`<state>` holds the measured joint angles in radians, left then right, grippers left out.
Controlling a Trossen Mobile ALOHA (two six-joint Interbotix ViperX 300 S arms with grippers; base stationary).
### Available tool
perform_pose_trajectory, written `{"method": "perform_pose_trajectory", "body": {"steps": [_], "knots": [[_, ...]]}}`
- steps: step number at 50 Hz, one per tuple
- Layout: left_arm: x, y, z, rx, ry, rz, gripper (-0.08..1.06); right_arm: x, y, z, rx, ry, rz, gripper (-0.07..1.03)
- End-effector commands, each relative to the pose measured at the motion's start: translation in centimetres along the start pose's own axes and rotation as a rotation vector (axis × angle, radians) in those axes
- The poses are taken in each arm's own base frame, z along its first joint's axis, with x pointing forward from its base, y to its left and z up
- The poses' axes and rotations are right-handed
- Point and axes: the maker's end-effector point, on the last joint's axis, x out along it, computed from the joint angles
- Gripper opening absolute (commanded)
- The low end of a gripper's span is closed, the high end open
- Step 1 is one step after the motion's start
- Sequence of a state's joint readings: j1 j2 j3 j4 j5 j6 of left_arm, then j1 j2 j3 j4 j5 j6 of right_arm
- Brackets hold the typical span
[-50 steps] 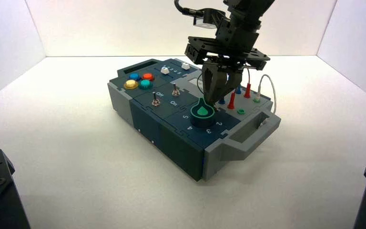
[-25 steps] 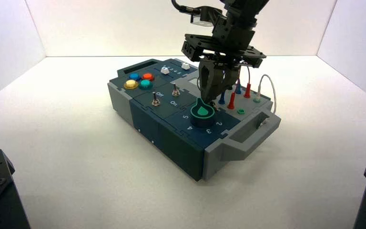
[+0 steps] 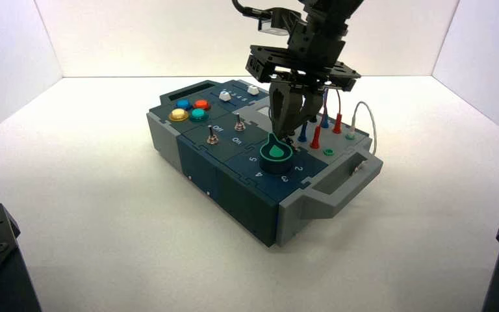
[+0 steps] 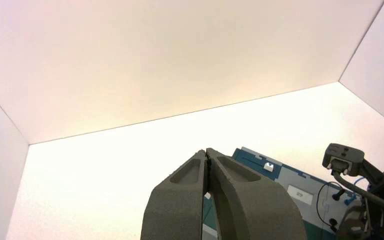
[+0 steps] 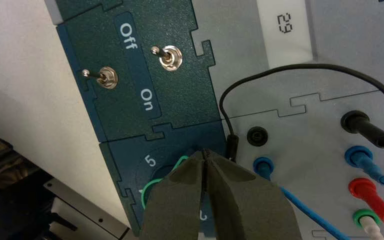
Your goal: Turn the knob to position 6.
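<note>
The knob (image 3: 276,153) is a dark-green dial with a bright green teardrop top, on the box's near right section among white digits. My right gripper (image 3: 289,139) comes down from above, shut and holding nothing, with its tips against the far side of the knob by the pointer end. In the right wrist view the shut fingers (image 5: 180,190) cover most of the knob (image 5: 151,188); only its green rim and the digit 5 show. My left gripper (image 4: 207,151) is shut and parked away from the box.
Two metal toggle switches (image 5: 109,77) stand beside the Off and On lettering. A black wire (image 5: 300,66) loops past the fingers, next to blue plugs (image 5: 263,165) and red plugs (image 5: 362,189). Coloured push buttons (image 3: 190,109) sit at the box's far left.
My right gripper has shifted a little to the left and settled against the knob's pointer end. The knob's top looks nearly unchanged. The left arm has not moved.
</note>
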<state>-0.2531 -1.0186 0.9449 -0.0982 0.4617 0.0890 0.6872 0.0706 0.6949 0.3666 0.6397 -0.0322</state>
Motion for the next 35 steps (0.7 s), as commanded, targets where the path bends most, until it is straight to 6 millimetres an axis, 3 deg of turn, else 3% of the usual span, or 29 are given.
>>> {"method": "perform_pose_trajectory", "body": {"steps": [1, 35], "knots": [[-0.3, -0.03, 1.55, 0.002, -0.038, 0.0, -0.03, -0.92, 0.41, 1.31, -0.006, -0.039, 0.01, -0.02], [-0.18, -0.02, 1.39, 0.001, -0.034, 0.0, -0.03, -0.31, 0.28, 1.3, -0.007, -0.02, 0.005, -0.02]]}}
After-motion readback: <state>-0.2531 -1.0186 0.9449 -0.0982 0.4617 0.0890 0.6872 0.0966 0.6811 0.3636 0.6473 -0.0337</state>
